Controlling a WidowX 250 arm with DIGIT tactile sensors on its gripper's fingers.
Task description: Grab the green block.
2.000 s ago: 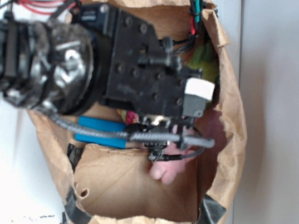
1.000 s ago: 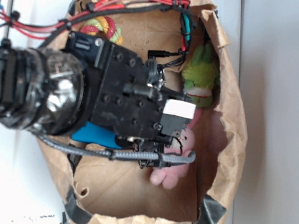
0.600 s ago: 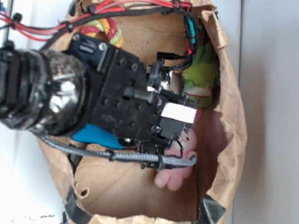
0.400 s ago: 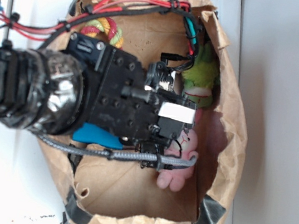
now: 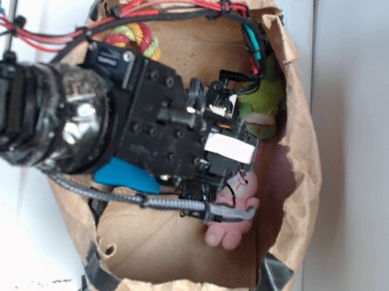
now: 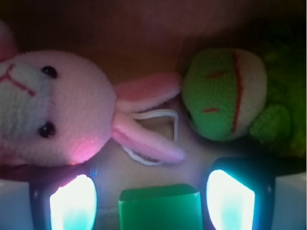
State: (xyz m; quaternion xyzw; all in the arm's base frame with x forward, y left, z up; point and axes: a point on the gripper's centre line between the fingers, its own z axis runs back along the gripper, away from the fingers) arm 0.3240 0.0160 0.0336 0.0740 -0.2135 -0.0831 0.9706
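Gripper (image 6: 151, 203) inside paper bag (image 5: 301, 169), jaws spread.
Green block (image 6: 159, 207) sits between the two fingers, untouched; pink rabbit (image 6: 53, 112) and green plush (image 6: 225, 93) lie just beyond.

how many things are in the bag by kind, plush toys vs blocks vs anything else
Plush toys: 2, the pink bunny and the green plush toy
Blocks: 2, the green block and the blue block
Rope toys: 1, the multicoloured rope toy
Total: 5 in the paper bag
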